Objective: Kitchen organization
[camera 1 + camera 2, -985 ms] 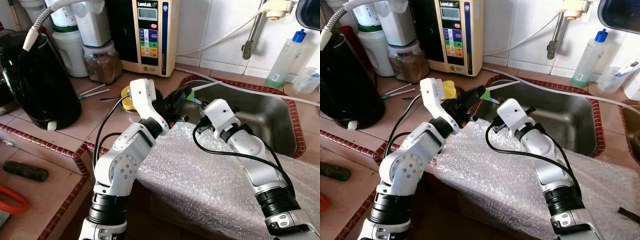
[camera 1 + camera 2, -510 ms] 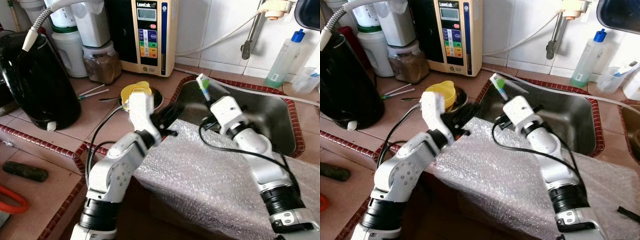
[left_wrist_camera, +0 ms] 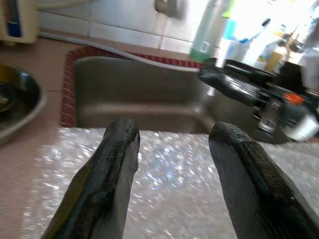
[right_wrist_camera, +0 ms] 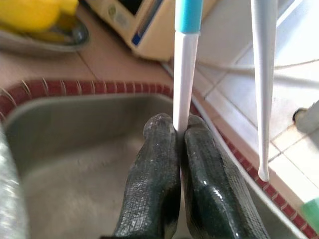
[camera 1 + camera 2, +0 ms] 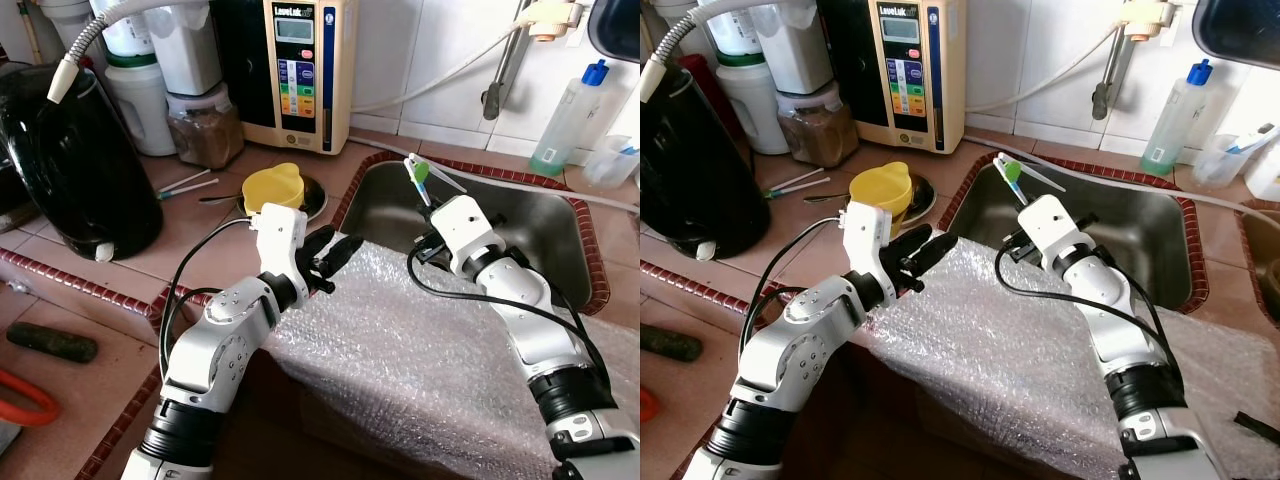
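Note:
My right gripper [image 4: 180, 127] is shut on one white stick, with a blue band, of a pair of joined training chopsticks. In the eye views that pair [image 5: 418, 175] stands up over the far left corner of the steel sink [image 5: 545, 235], its top green and white. The second thin white stick of the pair hangs beside the first. My left gripper [image 5: 342, 247] is open with nothing between its fingers [image 3: 117, 159], low over the sheet of bubble wrap [image 5: 420, 350], left of the right gripper.
A yellow cup [image 5: 272, 187] sits in a metal bowl on the tiled counter. Behind it stand a water machine [image 5: 300, 70], a jar [image 5: 205, 125] and a black kettle [image 5: 70, 160]. Two sticks [image 5: 185, 183] lie on the counter. A soap bottle [image 5: 570, 120] stands behind the sink.
The right gripper has carried the chopsticks right, over the sink corner. The left gripper has moved down over the bubble wrap, away from the chopsticks.

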You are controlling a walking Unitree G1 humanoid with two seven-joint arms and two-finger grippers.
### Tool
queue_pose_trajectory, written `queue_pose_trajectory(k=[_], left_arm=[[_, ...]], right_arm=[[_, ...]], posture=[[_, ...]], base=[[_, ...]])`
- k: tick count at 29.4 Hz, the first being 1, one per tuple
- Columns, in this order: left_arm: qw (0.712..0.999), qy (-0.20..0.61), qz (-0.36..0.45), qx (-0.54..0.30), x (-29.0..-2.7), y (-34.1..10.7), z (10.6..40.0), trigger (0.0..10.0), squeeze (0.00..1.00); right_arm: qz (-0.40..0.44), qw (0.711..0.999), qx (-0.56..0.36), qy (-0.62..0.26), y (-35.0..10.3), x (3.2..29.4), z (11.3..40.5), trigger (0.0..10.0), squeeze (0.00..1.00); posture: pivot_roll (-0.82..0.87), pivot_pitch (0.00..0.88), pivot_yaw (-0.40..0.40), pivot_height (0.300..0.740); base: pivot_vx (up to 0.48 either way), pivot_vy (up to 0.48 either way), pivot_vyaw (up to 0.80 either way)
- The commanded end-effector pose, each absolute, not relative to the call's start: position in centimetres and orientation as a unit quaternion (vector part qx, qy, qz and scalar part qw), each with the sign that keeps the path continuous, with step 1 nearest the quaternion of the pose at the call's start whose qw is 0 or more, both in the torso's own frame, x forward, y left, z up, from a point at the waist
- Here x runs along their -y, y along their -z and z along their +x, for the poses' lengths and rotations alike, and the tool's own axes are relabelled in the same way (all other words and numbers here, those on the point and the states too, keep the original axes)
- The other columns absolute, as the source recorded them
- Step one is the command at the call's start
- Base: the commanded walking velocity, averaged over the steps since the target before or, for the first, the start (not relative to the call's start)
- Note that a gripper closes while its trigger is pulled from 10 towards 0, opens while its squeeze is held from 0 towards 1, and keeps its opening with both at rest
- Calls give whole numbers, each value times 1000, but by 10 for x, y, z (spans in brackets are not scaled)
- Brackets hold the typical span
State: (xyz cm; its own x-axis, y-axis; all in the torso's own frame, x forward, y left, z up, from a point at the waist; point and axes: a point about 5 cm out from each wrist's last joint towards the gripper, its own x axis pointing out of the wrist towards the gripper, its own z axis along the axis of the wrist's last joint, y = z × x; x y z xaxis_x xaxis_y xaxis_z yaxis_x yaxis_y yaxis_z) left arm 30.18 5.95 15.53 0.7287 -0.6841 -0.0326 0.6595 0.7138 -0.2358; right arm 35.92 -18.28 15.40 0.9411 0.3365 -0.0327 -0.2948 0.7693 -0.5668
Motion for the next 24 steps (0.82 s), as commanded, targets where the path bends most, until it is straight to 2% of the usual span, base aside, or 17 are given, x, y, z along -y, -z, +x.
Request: queue_pose_trajectory(k=[1, 3, 5, 8, 18, 19, 20, 21, 22, 23, 24], left_arm=[[922, 370, -86, -67, -58, -148, 299, 10000, 1000], [922, 371, -84, -69, -58, -146, 298, 10000, 1000], [922, 373, -75, -69, -57, -144, 297, 10000, 1000], [923, 371, -69, -70, -57, -142, 294, 10000, 1000], [922, 375, -57, -75, -59, -139, 291, 10000, 1000], [922, 375, -55, -76, -58, -138, 291, 10000, 1000], [922, 376, -54, -76, -58, -138, 291, 10000, 1000], [922, 377, -53, -76, -58, -137, 291, 10000, 1000], [922, 377, -51, -76, -57, -137, 291, 10000, 1000], [921, 379, -48, -76, -56, -137, 291, 10000, 1000], [921, 379, -48, -76, -56, -137, 291, 10000, 1000]], right_arm=[[-310, 939, 8, -150, -153, 192, 365, 0, 0], [-327, 936, -12, -132, -149, 198, 369, 0, 0], [-375, 918, -44, -123, -140, 204, 371, 0, 0], [-343, 931, -81, -98, -130, 209, 372, 0, 0], [-326, 933, -136, -67, -115, 219, 372, 0, 0], [-324, 933, -140, -67, -114, 220, 372, 0, 733], [-322, 934, -142, -66, -113, 220, 372, 2157, 1000], [-320, 934, -145, -66, -112, 221, 372, 4118, 1000], [-320, 933, -149, -68, -111, 221, 371, 8078, 1000], [-316, 933, -155, -70, -109, 221, 370, 10000, 1000], [-316, 933, -155, -70, -109, 221, 370, 10000, 1000]], posture=[[12, 0, 36, 740], [15, 0, 35, 740], [20, 0, 34, 740], [37, 0, 33, 740], [36, 0, 41, 740], [35, 0, 41, 740], [35, 0, 41, 740], [34, 0, 41, 740], [36, 0, 41, 740], [38, 0, 40, 740], [38, 0, 40, 740]], base=[[0, 0, 0], [0, 0, 0], [0, 0, 0], [0, 0, 0], [0, 0, 0], [0, 0, 0], [0, 0, 0], [0, 0, 0], [0, 0, 0], [0, 0, 0], [0, 0, 0]])
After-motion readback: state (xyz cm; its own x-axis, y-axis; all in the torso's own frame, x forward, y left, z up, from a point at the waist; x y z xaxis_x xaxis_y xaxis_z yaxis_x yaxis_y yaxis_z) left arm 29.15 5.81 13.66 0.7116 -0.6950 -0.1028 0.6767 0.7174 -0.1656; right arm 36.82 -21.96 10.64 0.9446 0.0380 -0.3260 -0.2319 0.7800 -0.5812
